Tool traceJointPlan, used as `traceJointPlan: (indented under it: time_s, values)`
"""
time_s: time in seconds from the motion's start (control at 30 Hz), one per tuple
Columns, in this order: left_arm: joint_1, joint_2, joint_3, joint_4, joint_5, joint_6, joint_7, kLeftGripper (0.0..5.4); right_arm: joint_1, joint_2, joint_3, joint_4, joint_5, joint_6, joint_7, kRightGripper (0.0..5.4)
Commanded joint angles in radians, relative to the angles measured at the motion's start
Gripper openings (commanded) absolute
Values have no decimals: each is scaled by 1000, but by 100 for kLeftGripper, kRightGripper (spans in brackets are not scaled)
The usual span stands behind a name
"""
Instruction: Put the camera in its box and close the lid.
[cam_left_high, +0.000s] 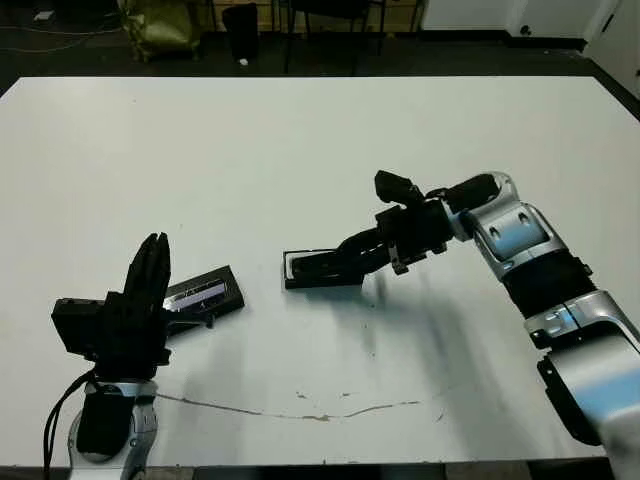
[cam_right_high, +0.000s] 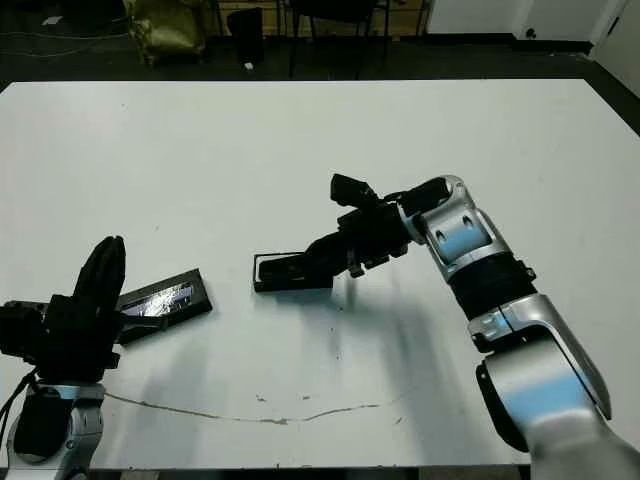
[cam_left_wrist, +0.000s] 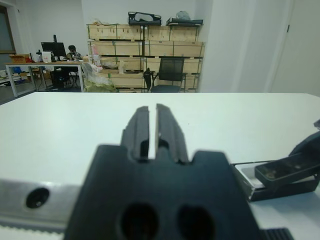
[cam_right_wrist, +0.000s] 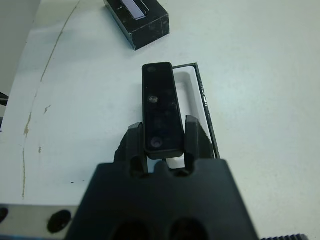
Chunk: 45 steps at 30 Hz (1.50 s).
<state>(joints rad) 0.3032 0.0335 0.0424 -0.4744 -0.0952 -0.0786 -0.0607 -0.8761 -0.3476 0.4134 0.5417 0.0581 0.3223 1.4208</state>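
Camera (cam_right_wrist: 159, 107) placement is what this moment is about, but start wide: the white table (cam_left_high: 300, 150) carries everything, and the right arm reaches in from three o'clock toward the middle of it. At the table's centre lies the box (cam_left_high: 300, 268), open, white lining showing, its long axis running nine to three o'clock. Well apart at about eight o'clock from it, the lid (cam_left_high: 205, 294) lies flat, glossy strip up, just beside the left gripper (cam_left_high: 155, 262).

That left gripper has its fingers pressed together on nothing and points toward twelve o'clock.

The right gripper (cam_right_wrist: 162, 131) is clamped on the camera, one finger on each long side. In the right wrist view the bar hangs over the box's white lining, its long axis running the same way as the box but its near end still off to one side of the recess; whether it touches the lining cannot be told.

So the right arm is the one at the box. The move looks to need a small sideways correction, then a lowering. The lid is the left arm's job, judging by nearness.
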Motion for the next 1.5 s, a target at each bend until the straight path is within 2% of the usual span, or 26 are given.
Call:
traceJointPlan:
  time_s: [0.03,0.17,0.3,0.43,0.57,0.7,0.87,1.03,1.4,1.5]
  values:
    - [16,2,-2,4,13,22,6,0,-7,14,-3,31,-12,-47,-12,38]
    - [18,1,-2,9,14,11,6,0,-17,20,-6,54,-17,-47,-24,38]
    - [22,-2,-6,5,8,13,5,0,-16,19,-16,82,-27,-107,-37,38]
    - [27,-1,-7,4,8,16,5,0,-25,19,-31,99,-17,-85,-33,38]
    - [26,-1,-7,13,2,7,2,0,-27,20,-48,108,-17,-115,-34,38]
    - [25,1,-11,6,9,16,5,0,-38,20,-58,106,-16,-85,-35,38]
    - [24,2,-11,9,6,12,3,0,-49,12,-58,91,-33,-111,-51,38]
    - [26,-1,-12,7,10,8,6,0,-70,19,-57,114,-33,-96,-37,38]
    - [39,2,-13,1,15,6,5,0,-65,25,-37,124,-68,-156,-42,38]
    - [40,0,-14,3,16,1,6,0,-63,20,-26,118,-82,-148,-40,38]
